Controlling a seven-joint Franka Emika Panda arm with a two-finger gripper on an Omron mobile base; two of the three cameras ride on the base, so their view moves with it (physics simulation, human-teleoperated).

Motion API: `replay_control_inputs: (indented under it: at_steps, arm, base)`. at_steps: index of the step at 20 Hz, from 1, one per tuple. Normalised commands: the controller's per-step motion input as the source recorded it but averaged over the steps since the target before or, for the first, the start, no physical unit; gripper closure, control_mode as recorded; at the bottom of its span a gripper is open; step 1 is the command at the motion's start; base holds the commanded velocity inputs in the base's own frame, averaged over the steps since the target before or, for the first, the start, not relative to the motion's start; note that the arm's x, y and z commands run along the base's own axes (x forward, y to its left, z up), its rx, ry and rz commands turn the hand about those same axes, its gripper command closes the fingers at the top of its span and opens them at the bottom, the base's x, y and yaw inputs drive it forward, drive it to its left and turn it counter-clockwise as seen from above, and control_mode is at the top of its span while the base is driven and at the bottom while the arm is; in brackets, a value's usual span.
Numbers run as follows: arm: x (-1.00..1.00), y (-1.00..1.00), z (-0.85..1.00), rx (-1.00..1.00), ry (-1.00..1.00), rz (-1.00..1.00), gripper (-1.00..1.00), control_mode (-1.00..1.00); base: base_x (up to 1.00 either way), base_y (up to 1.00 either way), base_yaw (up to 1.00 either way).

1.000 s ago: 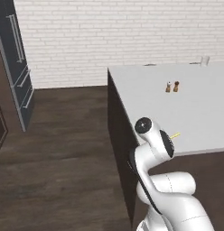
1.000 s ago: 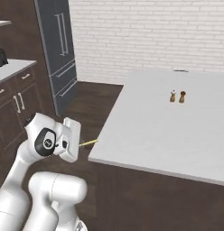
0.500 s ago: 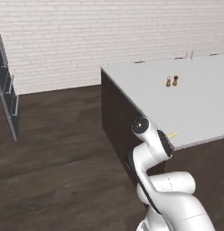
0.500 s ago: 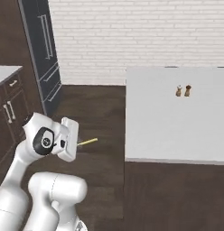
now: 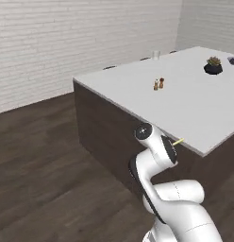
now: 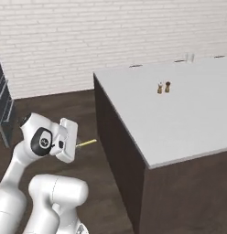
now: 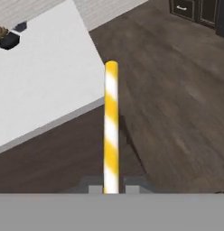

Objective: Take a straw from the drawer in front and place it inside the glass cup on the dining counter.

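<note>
The tool [image 7: 111, 189] is clenched on the straw [image 7: 111, 126], which sticks out ahead of it, off the near corner of the surface [image 6: 179, 114]. Fetching looks done; what remains is carrying it to the glass [image 6: 190, 57] at the far edge and dropping it in.

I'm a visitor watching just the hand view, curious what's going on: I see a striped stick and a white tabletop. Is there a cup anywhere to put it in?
Observer: Yes. A glass cup stands at the far edge of the dining counter.
Operator: Anything else on that counter?
Observer: A small brown shaker pair near the middle.
Operator: Is the stick over the counter?
Observer: No. In the right base view the straw pokes out over dark floor.
</note>
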Motion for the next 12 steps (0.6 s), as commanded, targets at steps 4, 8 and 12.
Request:
replay_control_inputs:
  at_steps: [4,8,12]
  arm:
    - [0.0,0.0,0.0,0.0,0.0,0.0,1.0,1.0]
    - [0.0,0.0,0.0,0.0,0.0,0.0,1.0,1.0]
    - [0.0,0.0,0.0,0.0,0.0,0.0,1.0,1.0]
  base:
    - [0.89,0.96,-0.55]
    - [0.87,1.0,-0.52]
    - [0.78,1.0,-0.47]
